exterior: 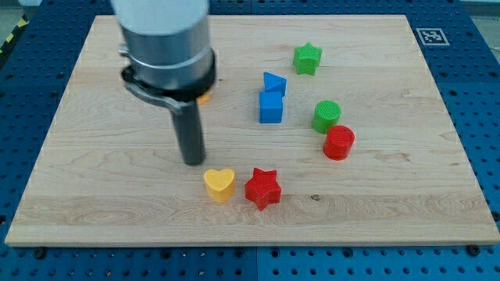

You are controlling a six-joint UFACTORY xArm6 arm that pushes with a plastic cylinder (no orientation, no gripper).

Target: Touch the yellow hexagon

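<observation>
My tip (pixel 192 161) rests on the wooden board (pixel 94 203), left of centre. Only a small yellow-orange sliver, apparently the yellow hexagon (pixel 205 99), shows at the right edge of the arm's grey collar. The arm hides the rest of it. The sliver lies toward the view's top from my tip, apart from it. A yellow heart (pixel 219 184) sits just below and right of my tip, with a small gap between them.
A red star (pixel 262 187) sits right of the heart. A blue triangle (pixel 274 82) and blue cube (pixel 270 107) stand mid-board. A green star (pixel 307 58), green cylinder (pixel 326 115) and red cylinder (pixel 339 143) lie further right. A marker tag (pixel 431 36) sits at the board's top right corner.
</observation>
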